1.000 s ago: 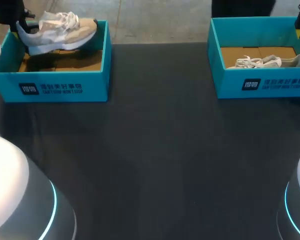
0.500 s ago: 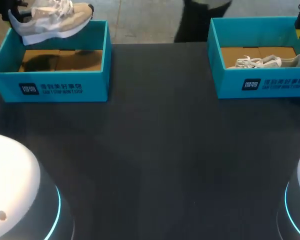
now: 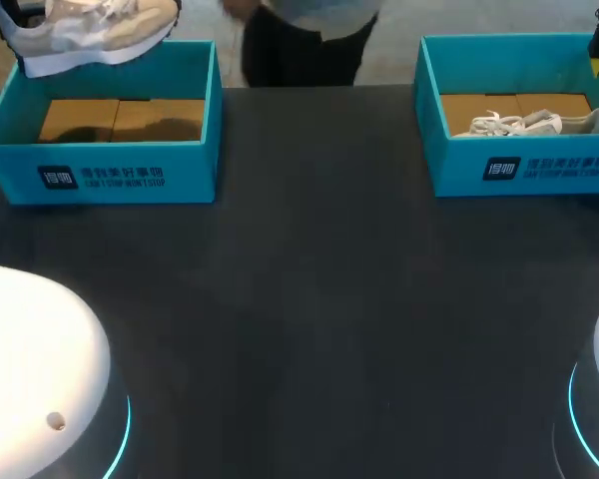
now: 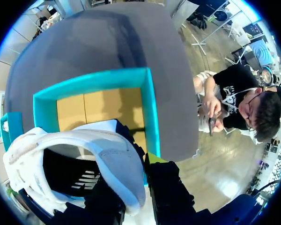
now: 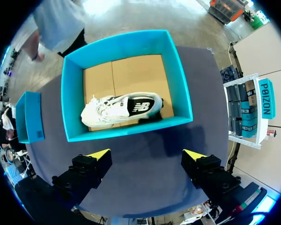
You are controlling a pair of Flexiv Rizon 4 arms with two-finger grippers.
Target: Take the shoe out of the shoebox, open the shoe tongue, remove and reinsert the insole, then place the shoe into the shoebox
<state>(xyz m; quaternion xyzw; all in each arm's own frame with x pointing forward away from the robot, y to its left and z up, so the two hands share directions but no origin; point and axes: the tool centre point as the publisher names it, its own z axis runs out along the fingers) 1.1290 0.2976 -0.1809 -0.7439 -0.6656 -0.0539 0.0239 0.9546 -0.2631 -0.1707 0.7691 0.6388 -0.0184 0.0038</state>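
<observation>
At the left gripper (image 4: 133,180): black fingers pinch the rounded white heel of the shoe (image 4: 75,164) from two sides; one yellow tip shows beside the heel.
Shoe: held in the air over the far rim of the left shoebox (image 3: 110,175), clear of it; sole downward, toe toward the table's middle; beige mesh upper, pale overlays, white laces, thick white sole, dark lining inside the opening.
Left shoebox: at the table's far-left corner; open-topped rectangle with smooth teal walls.
Cardboard liner (image 3: 120,118): flat tan sheet covering the left shoebox's floor, a seam down its middle.
Right gripper (image 5: 146,154): fingers spread wide with nothing between them; hangs above the table (image 3: 319,299) just on the near side of the right shoebox (image 5: 126,133).
Right shoebox: at the far-right corner; same teal walls and tan cardboard floor.
Second shoe (image 5: 122,108): lies sole down inside the right shoebox, along its near wall; white and grey, loose laces.
Table: dark, matte, flat.
</observation>
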